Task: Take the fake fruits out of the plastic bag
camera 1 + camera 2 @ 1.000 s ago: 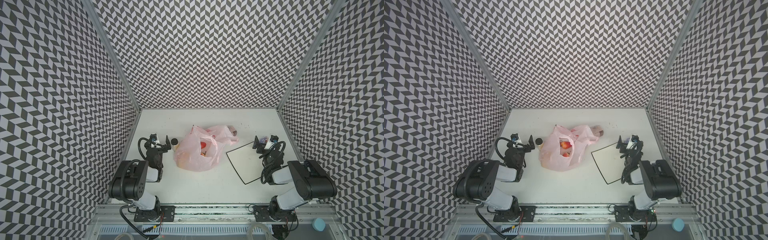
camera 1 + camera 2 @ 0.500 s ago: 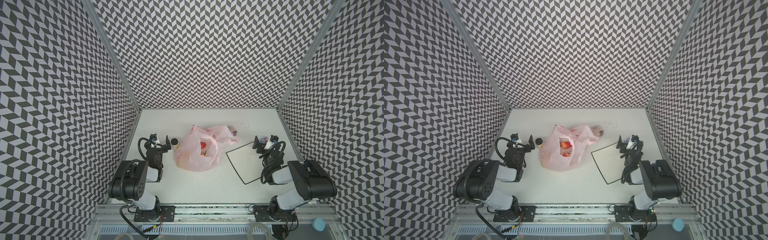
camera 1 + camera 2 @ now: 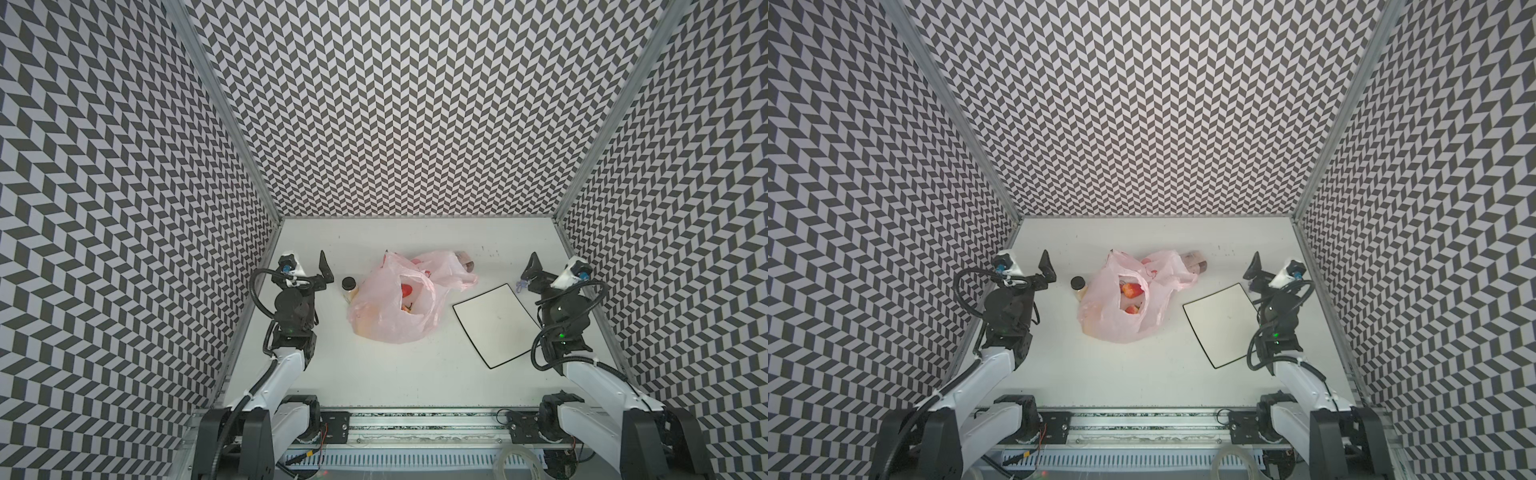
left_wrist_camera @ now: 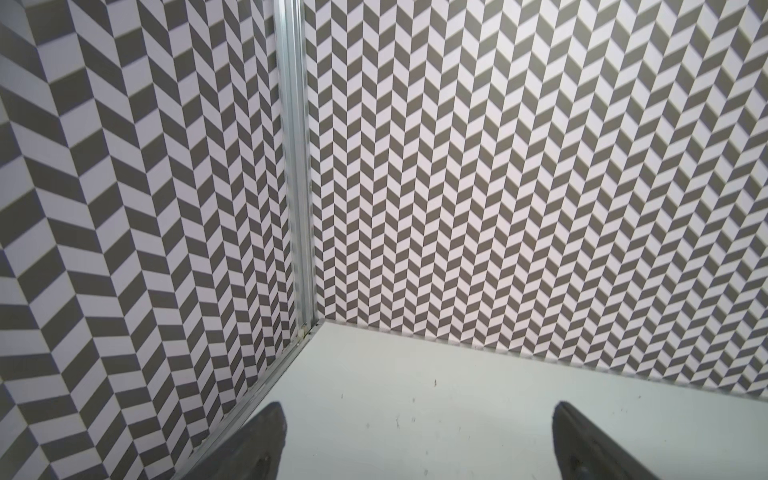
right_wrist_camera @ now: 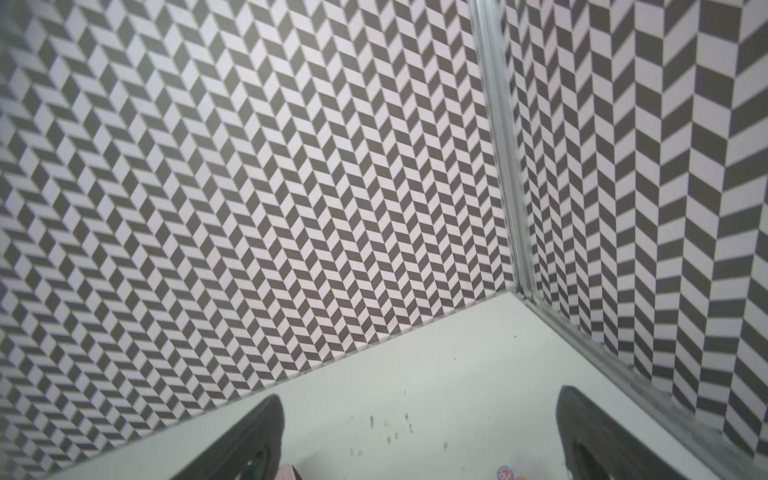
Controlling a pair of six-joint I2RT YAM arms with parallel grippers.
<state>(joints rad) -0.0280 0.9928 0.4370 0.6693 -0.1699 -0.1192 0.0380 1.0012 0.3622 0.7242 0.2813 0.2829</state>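
So the white counter point(image 3: 374, 374) has both arms parked at its outer sides, the left arm point(image 3: 291, 307) and the right arm point(image 3: 561, 311). The left jaws and the right jaws are both spread wide with nothing in them. The wrist views show mostly bare counter and the checkered walls between the fingers point(image 4: 266, 444) point(image 5: 257, 440), so both sets are aimed at the far corners, not at the job.

The plastic bag point(image 3: 386, 316) sits in the middle, between the arms and touching neither. Its fat end lies toward the near edge and its handles trail off to the far right, so the long axis runs on a diagonal. It lies off to the right of the left jaws and to the left of the right jaws. I'd say the left ones are a bit nearer to the bulging part, while the right ones are closer to the handles.

The square plate point(image 3: 494, 324) lies between the bag and the right arm. A small dark-lidded jar point(image 3: 349, 284) stands just beside the bag's left side.

The fake fruits point(image 3: 1131, 289) are all inside the bag, and the red ones show through the open mouth in both top views. Whichever arm goes first has to swing inward and tip down into that opening, I reckon, and the thin film could easily snag
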